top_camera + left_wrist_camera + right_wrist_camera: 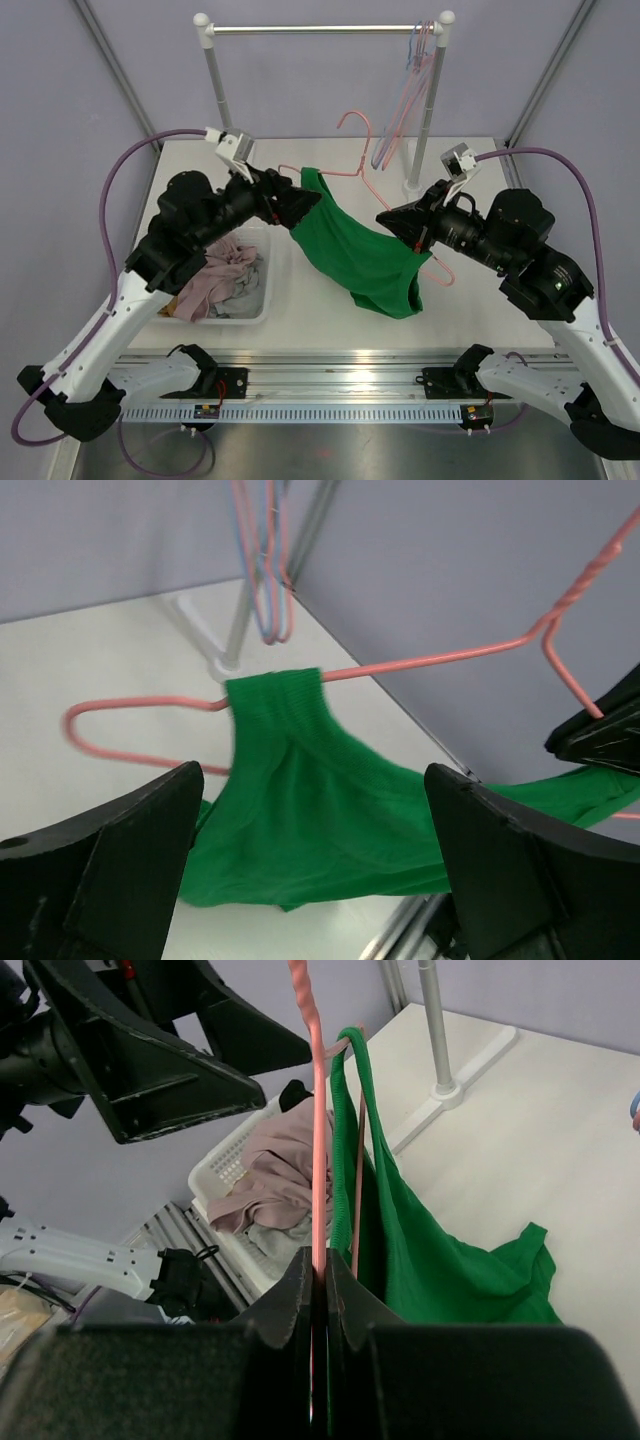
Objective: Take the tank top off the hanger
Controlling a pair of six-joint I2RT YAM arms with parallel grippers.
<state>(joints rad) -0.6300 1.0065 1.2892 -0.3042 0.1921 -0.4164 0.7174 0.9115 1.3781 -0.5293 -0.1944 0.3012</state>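
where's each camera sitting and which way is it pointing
top external: above and behind the arms, looking down at the table; both arms show, left claw and right claw at the tank top.
left wrist: on the left arm, facing the strap on the hanger; its open fingers frame the view.
right wrist: on the right arm, looking along its claw, shut on the hanger, toward the bin.
shared: both wrist views show the tank top and hanger, and each shows the other arm's claw.
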